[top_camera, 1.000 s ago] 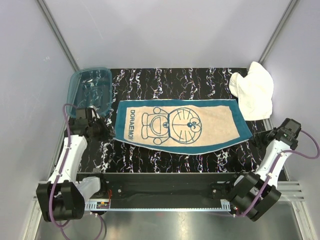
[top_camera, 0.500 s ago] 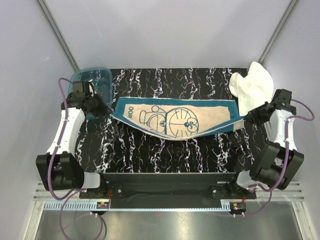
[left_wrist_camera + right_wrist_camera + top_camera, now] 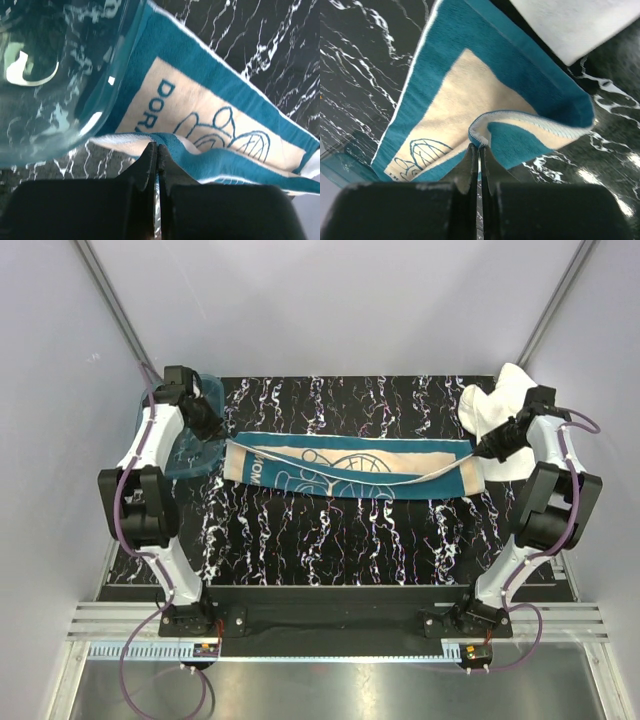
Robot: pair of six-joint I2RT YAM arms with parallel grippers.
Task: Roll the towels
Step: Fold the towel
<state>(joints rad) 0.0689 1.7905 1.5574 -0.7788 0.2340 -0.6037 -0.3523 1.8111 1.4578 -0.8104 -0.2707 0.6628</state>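
At the far left, a translucent teal tub (image 3: 172, 415) sits at the back corner of the black marbled surface (image 3: 350, 540). The left pincer (image 3: 156, 148) hangs by the tub's right rim, its jaws pressed together on a fold of the patterned towel (image 3: 350, 462) (the wrist view shows the teal hem pinched right at the tips, with the letters "DOR" readable beyond). From there the patterned towel stretches across the back half of the surface as a long, narrow band, doubled lengthwise. Its teal border runs along the far side, the cream panel with the blue line drawing shows in the middle, and the near edge is drawn up and over toward the back. Its left end lies just beside the tub; whether they touch I cannot tell. At the band's right end, the right pincer (image 3: 479, 146) is likewise clamped on the cloth, jaws together on a turned-over corner with a pale stitched hem. Just beyond it, in the back right corner, the white towel (image 3: 512, 415) lies crumpled in a loose heap, close against the patterned towel's right end.
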